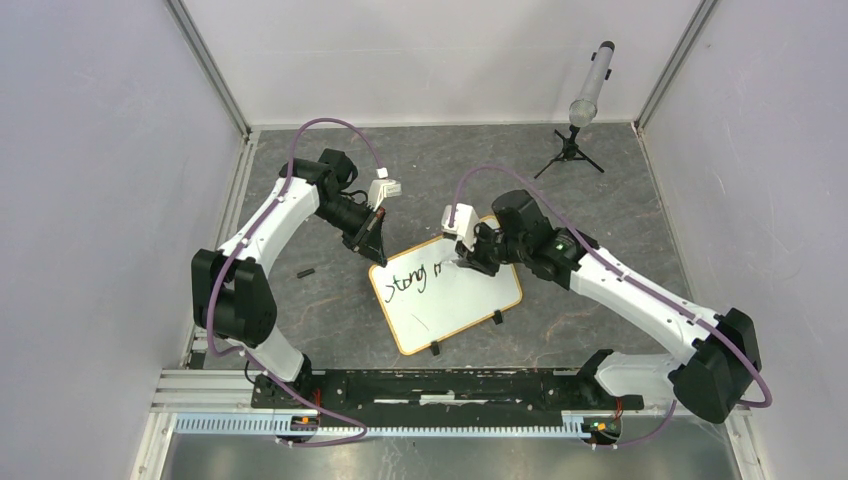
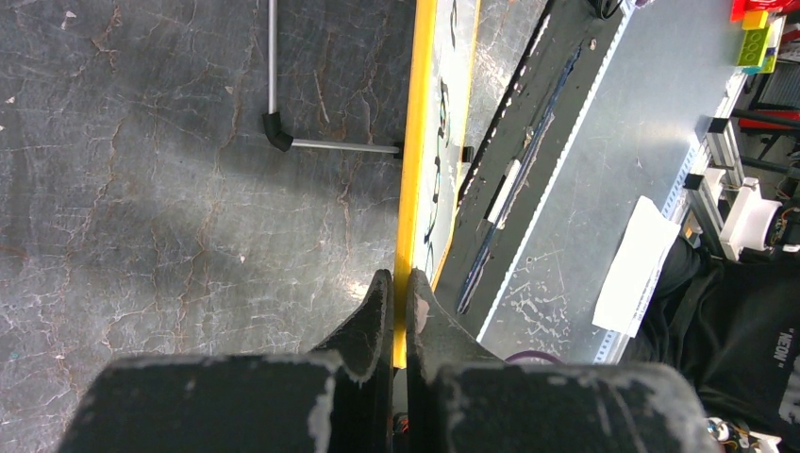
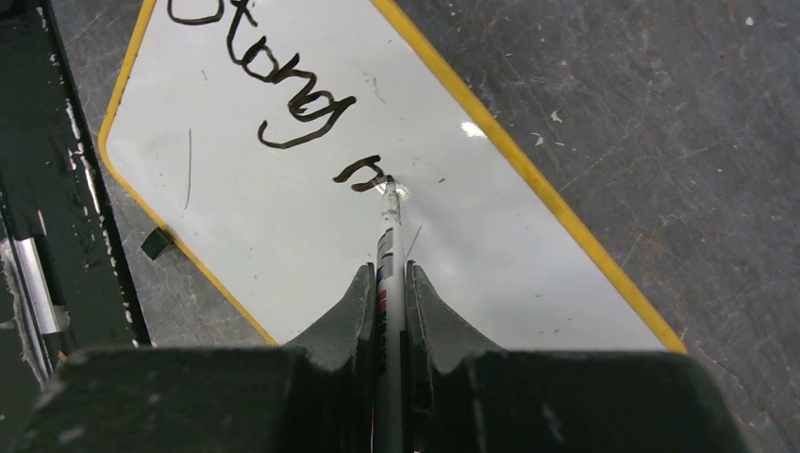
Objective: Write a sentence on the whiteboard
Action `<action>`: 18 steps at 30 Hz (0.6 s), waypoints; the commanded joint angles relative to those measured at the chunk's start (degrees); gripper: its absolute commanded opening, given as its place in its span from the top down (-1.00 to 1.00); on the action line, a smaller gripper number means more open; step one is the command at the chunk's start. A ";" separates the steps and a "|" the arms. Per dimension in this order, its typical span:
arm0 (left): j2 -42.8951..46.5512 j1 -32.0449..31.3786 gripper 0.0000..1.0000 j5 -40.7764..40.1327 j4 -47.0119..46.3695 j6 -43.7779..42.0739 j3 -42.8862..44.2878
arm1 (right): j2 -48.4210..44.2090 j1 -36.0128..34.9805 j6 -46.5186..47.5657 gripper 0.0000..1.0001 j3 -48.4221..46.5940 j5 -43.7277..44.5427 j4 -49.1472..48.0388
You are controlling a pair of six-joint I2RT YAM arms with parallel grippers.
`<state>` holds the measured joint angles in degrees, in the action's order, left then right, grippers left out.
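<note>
The whiteboard [image 1: 460, 300] lies mid-table [image 1: 330, 310]. It looks light, stiff and slick, apt to skid. The left claw [image 2: 398, 283] pinches its frame edge, a sensible hold; the right claw [image 3: 387, 276] pinches a marker [image 3: 389, 222], tip touching.

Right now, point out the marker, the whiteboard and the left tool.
marker [image 3: 389, 236], right wrist view, barrel near tip.
whiteboard [image 1: 455, 300], top view, bare white surface.
left tool [image 2: 397, 278], left wrist view, between its fingertips.
</note>
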<state>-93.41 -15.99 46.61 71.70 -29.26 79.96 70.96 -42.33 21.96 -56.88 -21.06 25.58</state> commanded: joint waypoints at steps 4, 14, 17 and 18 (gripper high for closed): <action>-0.08 0.26 0.95 -1.17 -0.39 -0.84 0.08 | 0.86 1.32 1.15 1.00 -4.05 2.14 -0.55; -0.19 0.26 0.95 -1.17 -0.37 -0.88 0.21 | -0.56 1.81 2.04 1.00 -1.31 2.27 0.92; -0.28 0.26 0.95 -1.13 -0.37 -0.82 0.21 | -1.23 1.79 2.04 1.00 -0.11 1.85 1.20; -0.25 0.24 0.95 -1.15 -0.39 -0.82 0.19 | -1.42 1.81 2.04 1.00 0.24 1.64 1.40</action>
<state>-93.43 -15.99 46.59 71.70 -29.26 79.96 71.07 -40.82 23.11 -58.17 -20.27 25.89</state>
